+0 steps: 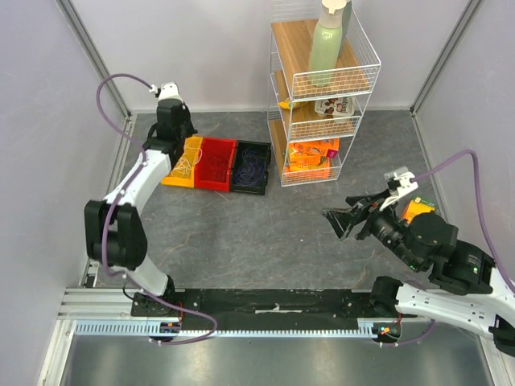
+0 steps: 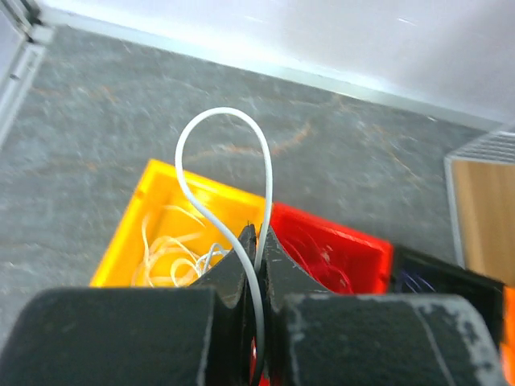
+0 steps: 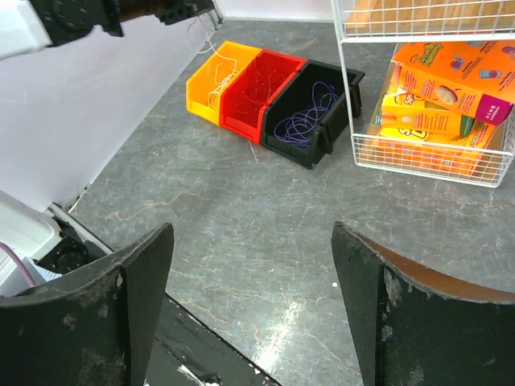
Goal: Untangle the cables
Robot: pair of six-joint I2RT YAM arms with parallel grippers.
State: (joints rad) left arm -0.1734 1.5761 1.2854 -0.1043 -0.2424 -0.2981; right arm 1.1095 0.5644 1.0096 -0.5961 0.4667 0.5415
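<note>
- Grey worktop [image 1: 265, 241]: red cables [image 3: 259, 80] and purple cables [image 3: 306, 121] lie binned, far ahead of the spread right claw [image 3: 251, 241].
- Left claw [image 2: 257, 235] pinches 1 white cable [image 2: 221, 112], yellow bin [image 2: 121, 241] just beneath; sorting looks nearly done.

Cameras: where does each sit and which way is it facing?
Top external: above and behind the robot, looking down on the table; left arm and right arm show.
Left wrist: on the left arm, looking past the left gripper, shut on the white cable, toward the yellow bin.
Right wrist: on the right arm, facing across the table past the open right gripper toward the rack.
Shared: all three show the yellow bin, red bin, black bin.
</note>
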